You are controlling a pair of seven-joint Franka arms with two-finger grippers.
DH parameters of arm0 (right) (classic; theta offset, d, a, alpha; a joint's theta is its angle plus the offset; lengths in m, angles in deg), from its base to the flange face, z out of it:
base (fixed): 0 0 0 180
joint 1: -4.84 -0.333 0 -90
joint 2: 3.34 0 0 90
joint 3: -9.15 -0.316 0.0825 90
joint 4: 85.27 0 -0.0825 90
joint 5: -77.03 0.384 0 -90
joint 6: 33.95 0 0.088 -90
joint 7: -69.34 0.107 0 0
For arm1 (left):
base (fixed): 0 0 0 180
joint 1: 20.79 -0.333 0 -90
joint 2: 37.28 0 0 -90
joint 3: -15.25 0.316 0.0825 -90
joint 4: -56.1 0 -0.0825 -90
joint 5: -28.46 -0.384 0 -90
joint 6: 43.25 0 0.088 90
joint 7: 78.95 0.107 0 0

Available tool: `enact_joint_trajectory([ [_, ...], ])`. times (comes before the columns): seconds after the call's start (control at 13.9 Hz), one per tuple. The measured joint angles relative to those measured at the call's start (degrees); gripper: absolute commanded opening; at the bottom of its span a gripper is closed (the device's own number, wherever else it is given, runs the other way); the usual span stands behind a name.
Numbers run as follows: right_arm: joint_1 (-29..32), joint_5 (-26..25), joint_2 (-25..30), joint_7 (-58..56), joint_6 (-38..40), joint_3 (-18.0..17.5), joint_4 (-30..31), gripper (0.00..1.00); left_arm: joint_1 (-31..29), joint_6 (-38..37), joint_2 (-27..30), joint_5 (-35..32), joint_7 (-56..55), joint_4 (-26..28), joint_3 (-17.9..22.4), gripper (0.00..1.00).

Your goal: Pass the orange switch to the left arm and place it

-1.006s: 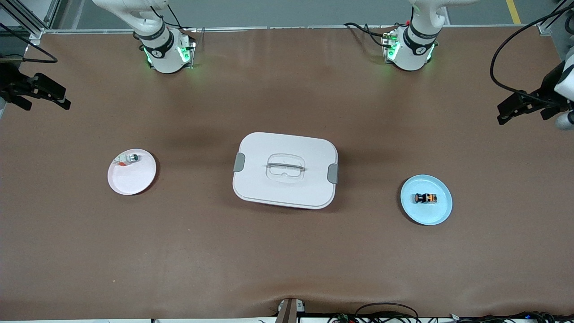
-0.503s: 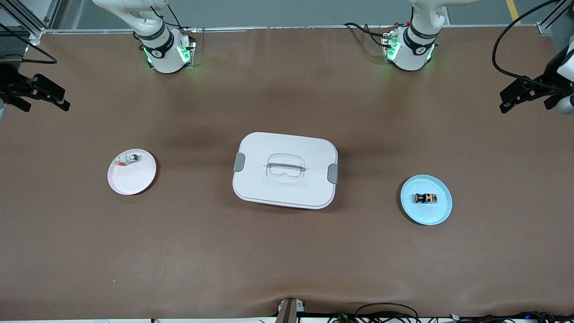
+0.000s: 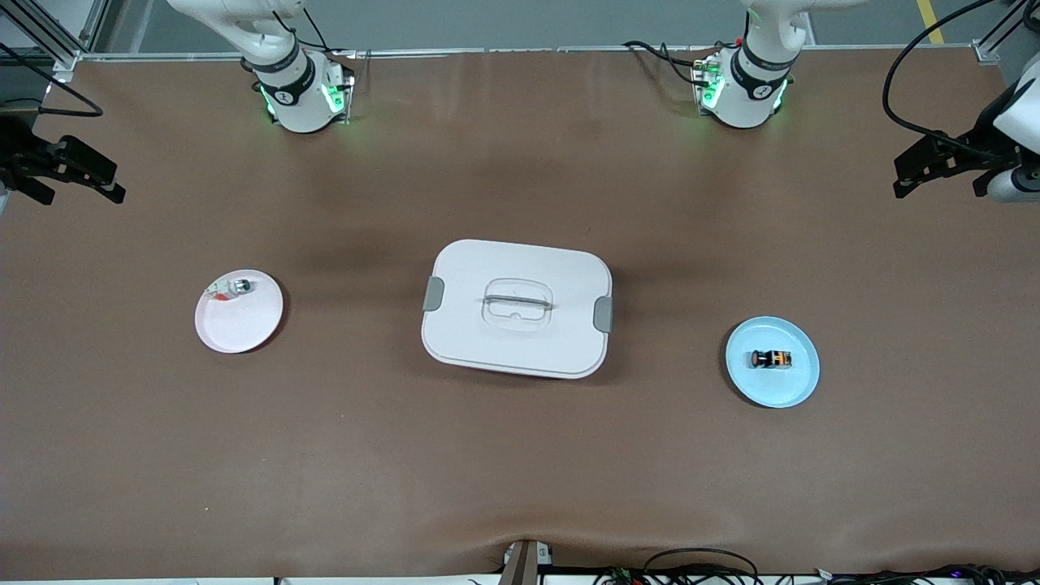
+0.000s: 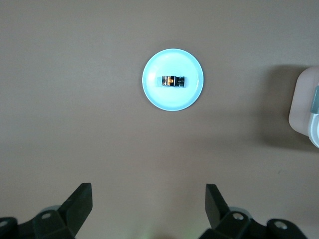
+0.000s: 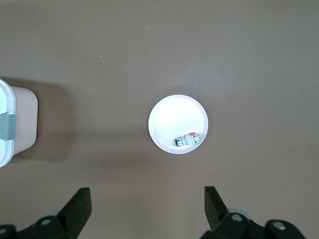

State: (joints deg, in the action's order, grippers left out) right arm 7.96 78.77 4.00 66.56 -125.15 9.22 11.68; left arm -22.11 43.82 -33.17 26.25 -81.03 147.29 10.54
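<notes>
the orange switch (image 3: pixel 771 358) lies on its side in a white plate, toward the right arm's end of the brown table (image 3: pixel 520 455), well apart from the box (image 3: pixel 517 307). the left gripper (image 3: pixel 922 168) hangs over the table edge, jaws apart, empty. the right gripper (image 3: pixel 77 172) likewise, over the table's edge at its own end. a blue plate holds a small black-and-orange battery.

The orange switch (image 3: pixel 771 358) — a tiny whitish piece with an orange part — lies on its side on a white plate toward my right arm's end of the table. The box (image 3: pixel 517 307), white with grey side latches and a clear recessed handle, sits closed at mid-table — well apart from the switch.
</notes>
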Motion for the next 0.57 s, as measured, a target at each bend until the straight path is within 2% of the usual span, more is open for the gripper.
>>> enact_joint_trajectory([
  [0.57, 0.09, 0.0, 0.0, 0.0, -0.05, 0.47, 0.17, 1.0, -0.03, -0.06, 0.12, 2.96, 0.0, 0.0, 0.06, 1.0],
])
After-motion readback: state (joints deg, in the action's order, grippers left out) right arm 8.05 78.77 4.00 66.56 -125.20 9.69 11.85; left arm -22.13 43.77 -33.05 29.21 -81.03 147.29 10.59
